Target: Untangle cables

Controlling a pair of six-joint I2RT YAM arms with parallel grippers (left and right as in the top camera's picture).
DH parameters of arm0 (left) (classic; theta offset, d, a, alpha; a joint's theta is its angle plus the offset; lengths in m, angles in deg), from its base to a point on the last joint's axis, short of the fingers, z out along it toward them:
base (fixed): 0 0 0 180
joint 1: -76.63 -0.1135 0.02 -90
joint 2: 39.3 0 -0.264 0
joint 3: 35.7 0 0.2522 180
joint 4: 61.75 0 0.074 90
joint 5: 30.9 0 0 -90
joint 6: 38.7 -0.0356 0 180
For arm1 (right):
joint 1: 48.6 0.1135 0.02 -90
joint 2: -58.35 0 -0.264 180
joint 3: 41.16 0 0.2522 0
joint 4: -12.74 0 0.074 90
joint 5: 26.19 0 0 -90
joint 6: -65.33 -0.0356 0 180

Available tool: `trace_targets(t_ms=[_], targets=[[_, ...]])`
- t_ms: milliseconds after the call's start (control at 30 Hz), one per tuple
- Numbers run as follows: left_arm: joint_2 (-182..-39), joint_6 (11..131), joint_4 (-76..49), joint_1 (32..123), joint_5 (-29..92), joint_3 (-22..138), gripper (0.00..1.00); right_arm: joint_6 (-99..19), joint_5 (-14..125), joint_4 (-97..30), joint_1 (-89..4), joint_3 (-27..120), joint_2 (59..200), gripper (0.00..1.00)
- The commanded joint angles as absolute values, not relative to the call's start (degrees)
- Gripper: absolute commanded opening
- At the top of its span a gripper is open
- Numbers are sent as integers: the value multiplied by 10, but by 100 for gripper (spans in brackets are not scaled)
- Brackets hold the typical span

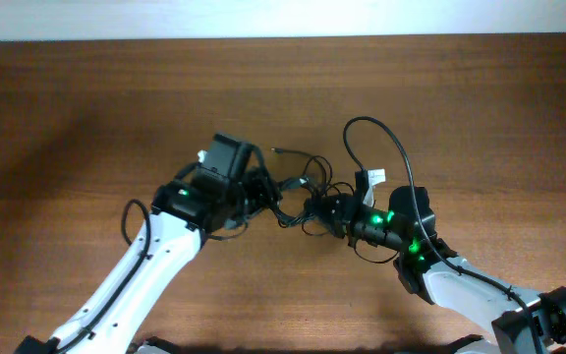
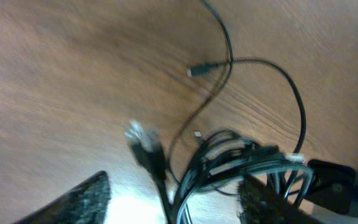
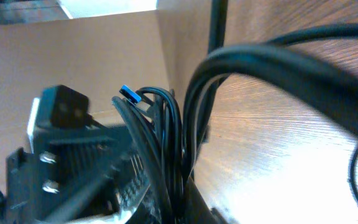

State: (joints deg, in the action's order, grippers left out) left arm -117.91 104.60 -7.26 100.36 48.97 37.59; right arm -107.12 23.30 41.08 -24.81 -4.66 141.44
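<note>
Cables (image 1: 298, 189) in a tangle, right pincer (image 1: 323, 208) tight on them, left pincer (image 2: 169, 190) wide open.

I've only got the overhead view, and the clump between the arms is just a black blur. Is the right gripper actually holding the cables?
Observer: Yes. The right wrist view shows the right gripper shut on the cables.
Operator: And the left one?
Observer: In the left wrist view the left gripper is open, with the cables passing between its fingers.
Operator: Any plug I could aim for?
Observer: A blue-tipped plug sticks up from the bundle in the right wrist view.
</note>
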Motion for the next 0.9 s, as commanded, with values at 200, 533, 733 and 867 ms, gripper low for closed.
trace_targets(t_ms=[200, 533, 733, 867], targets=[[-1181, 441, -74, 870, 138, 382, 64, -866, 99, 405, -247, -43, 1413, 4], [-1181, 370, -19, 898, 142, 381, 64, -918, -3, 404, -296, -42, 1413, 4], [-1181, 368, -23, 913, 179, 367, 42, -927, -18, 413, -296, -42, 1413, 4], [-1181, 368, -38, 913, 193, 354, 32, -952, -33, 451, -295, -42, 1413, 4]])
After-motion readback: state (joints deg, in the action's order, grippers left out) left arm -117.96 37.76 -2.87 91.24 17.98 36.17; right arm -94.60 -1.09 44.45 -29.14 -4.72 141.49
